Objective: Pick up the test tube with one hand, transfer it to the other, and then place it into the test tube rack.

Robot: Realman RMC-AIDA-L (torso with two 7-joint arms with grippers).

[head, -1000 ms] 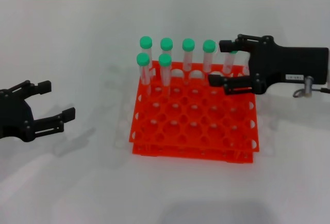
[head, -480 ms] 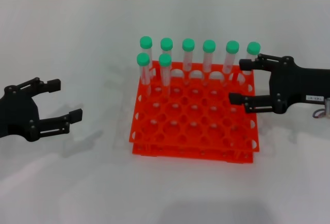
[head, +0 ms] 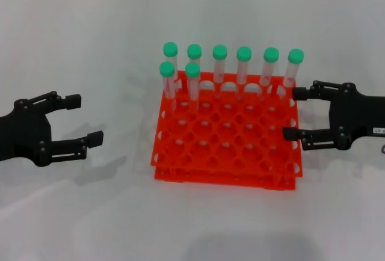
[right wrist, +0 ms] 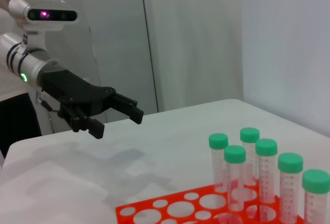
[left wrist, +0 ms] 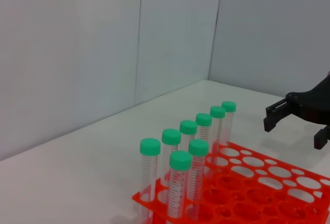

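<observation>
The orange-red test tube rack (head: 180, 174) stands mid-table and holds eight green-capped test tubes. Six stand in the back row and two in the second row at the left. The rightmost back-row test tube (head: 293, 71) stands free in its hole. My right gripper (head: 293, 113) is open and empty just right of the rack, apart from that tube. It also shows in the left wrist view (left wrist: 294, 131). My left gripper (head: 86, 119) is open and empty on the left, well clear of the rack. It also shows in the right wrist view (right wrist: 117, 122).
The rack's front rows of holes (head: 228, 147) hold nothing. The white table (head: 90, 213) lies bare around the rack, with a grey wall behind it. The tubes (left wrist: 180, 177) and the rack (right wrist: 126, 211) show in both wrist views.
My right gripper has drawn back to the right from the rack's back-right tubes, open and empty, uncovering the two rightmost tubes. My left gripper has shifted a little to the right.
</observation>
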